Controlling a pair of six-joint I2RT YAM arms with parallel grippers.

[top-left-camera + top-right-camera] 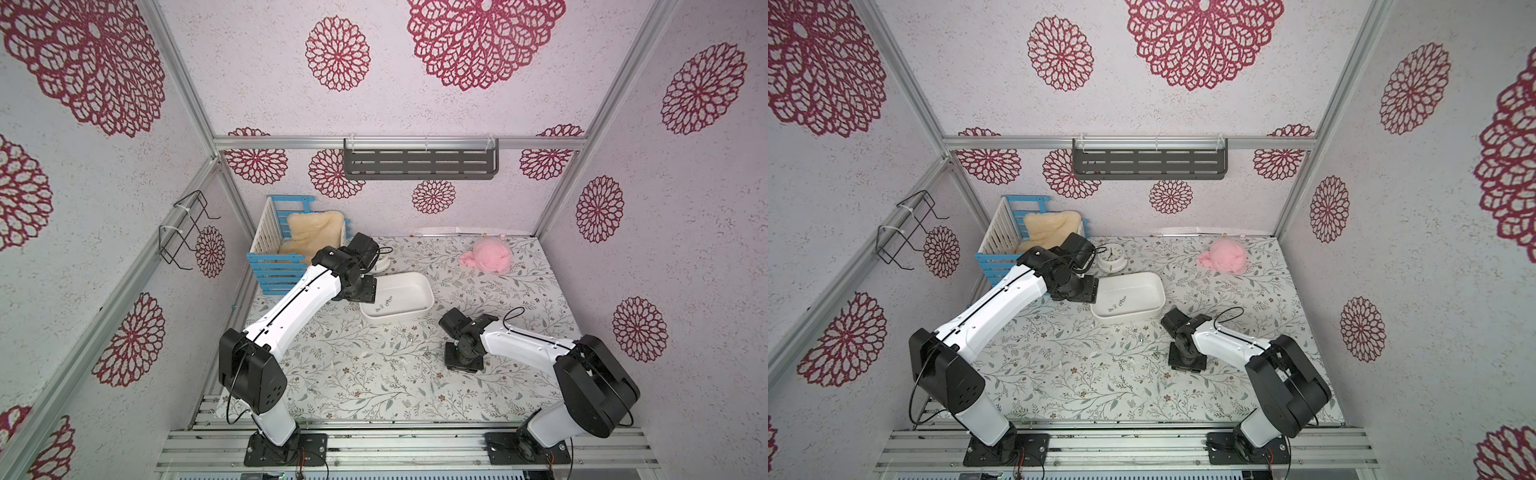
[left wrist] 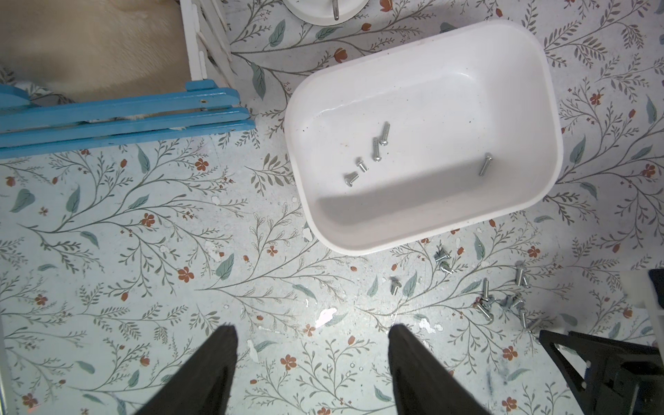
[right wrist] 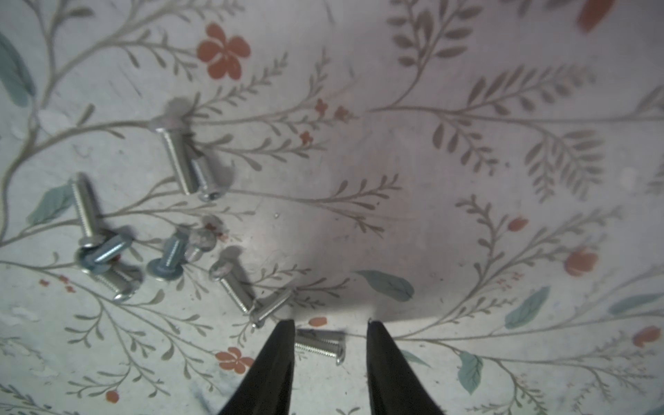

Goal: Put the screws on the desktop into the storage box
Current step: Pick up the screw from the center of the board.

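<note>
**A:** Wide view first: the leafy-print desktop (image 1: 374,386) carried the white storage box (image 1: 428,286), with its smooth walls and rounded corners. How were the arms placed?

**B:** The left gripper (image 2: 313,328) hung off the box's left short end, jaws spread wide with nothing between them. The right gripper (image 3: 330,323) was down low, out in front of the box's right corner. Its jaws were parted and straddled a single screw (image 3: 319,346) lying flat on the print. A gap showed between the screw's head and one jaw, so I called that no grip.

**A:** And the screws (image 2: 375,149) already home?

**B:** Five lay inside the box, four bunched together and one apart. The loose screws (image 3: 169,258) were scattered on the desktop in front of the box's near long wall, several piled across one another.

**A:** How would they handle?

**B:** My read was hard, light, round-shanked metal, likely to roll or squirt out of a pinch. They looked best taken across the threaded shank at mid-length, jaws square to it and tips right down at the surface. The overlapping ones risked a double pick or a flick, so the singles looked safer.

**A:** And their looks?

**B:** They were bright silver-grey with threaded shanks and small rounded heads. Long and stubby ones were mixed together, each far smaller than a gripper.
</note>
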